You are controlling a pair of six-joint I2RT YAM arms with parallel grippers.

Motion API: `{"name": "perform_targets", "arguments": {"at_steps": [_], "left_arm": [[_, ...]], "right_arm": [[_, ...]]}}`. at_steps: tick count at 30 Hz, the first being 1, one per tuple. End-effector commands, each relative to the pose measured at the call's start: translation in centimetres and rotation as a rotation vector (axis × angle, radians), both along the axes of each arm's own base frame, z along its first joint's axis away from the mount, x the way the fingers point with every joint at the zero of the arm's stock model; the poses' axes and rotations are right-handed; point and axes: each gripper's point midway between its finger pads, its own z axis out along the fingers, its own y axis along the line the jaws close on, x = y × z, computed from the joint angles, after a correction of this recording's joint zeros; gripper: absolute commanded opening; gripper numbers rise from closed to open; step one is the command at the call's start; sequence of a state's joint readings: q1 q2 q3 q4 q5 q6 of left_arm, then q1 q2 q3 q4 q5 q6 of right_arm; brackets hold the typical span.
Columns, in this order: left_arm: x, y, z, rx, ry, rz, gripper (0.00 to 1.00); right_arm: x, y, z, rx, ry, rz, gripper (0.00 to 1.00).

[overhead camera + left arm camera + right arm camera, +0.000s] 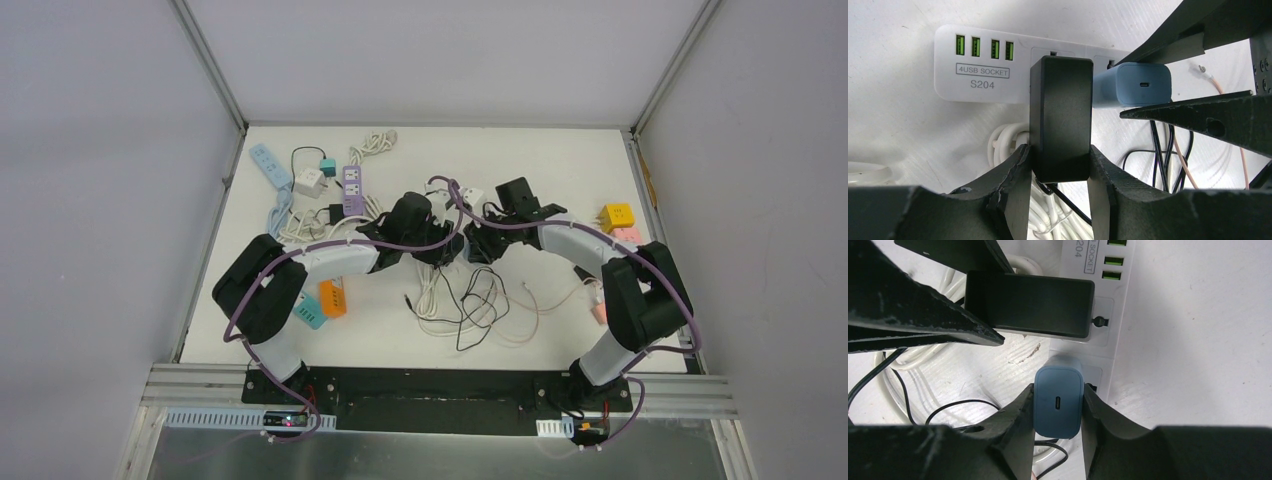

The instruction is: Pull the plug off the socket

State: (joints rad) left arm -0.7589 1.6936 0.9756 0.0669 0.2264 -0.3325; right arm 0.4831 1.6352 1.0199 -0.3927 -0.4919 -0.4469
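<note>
A white power strip point(980, 65) marked "4USB SOCKET S204" lies on the table, mostly hidden under the grippers in the top view. A black adapter plug point(1060, 117) and a blue USB charger plug point(1138, 85) sit in its sockets side by side. My left gripper point(1058, 172) is shut on the black plug, its fingers point(1015, 175) pressed against both sides. My right gripper point(1058, 412) is shut on the blue plug point(1058, 402), which still sits in the strip point(1108, 315). The black plug point(1030, 305) shows beside it in the right wrist view. Both grippers meet at the table's middle point(455, 235).
A tangle of white, black and pink cables point(470, 305) lies in front of the grippers. A purple strip point(352, 190), a light blue strip point(270, 165) and white adapters stand at the back left. Orange and teal adapters point(325, 300) lie near left; yellow and pink ones point(618, 222) at the right.
</note>
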Motion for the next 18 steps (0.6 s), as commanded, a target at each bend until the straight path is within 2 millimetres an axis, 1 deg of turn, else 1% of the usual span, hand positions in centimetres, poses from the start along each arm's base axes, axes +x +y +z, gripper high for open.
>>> {"name": "perform_targets", "arguments": {"at_steps": [1,4,7,10,14,17,18], "left_arm": [[-0.2,-0.3,-0.5,-0.006,0.034,0.005,0.0],[-0.2,-0.3,-0.4,-0.007,0.032,0.006,0.0],[-0.2,-0.4,-0.5,-0.007,0.034,0.004,0.0],[-0.3,-0.5,-0.7,-0.008,0.041,-0.004,0.0],[-0.3,-0.7,-0.8,-0.011,0.048,-0.01,0.0],[-0.4,-0.7,-0.7,-0.013,0.048,-0.011,0.0],[-0.4,-0.7,-0.7,-0.013,0.049,-0.01,0.0]], "right_arm": [[-3.7,2.4,1.3,0.073,0.063,0.123,0.0],[-2.1,1.3,1.3,0.076,0.075,0.057,0.0],[-0.6,-0.5,1.3,0.096,0.093,-0.012,0.0],[-0.1,-1.5,1.4,0.111,0.094,-0.048,0.0],[-0.5,-1.2,1.6,0.119,0.088,-0.037,0.0],[-1.6,-0.1,1.6,0.107,0.078,0.021,0.0],[-2.3,0.6,1.7,0.103,0.074,0.055,0.0]]}}
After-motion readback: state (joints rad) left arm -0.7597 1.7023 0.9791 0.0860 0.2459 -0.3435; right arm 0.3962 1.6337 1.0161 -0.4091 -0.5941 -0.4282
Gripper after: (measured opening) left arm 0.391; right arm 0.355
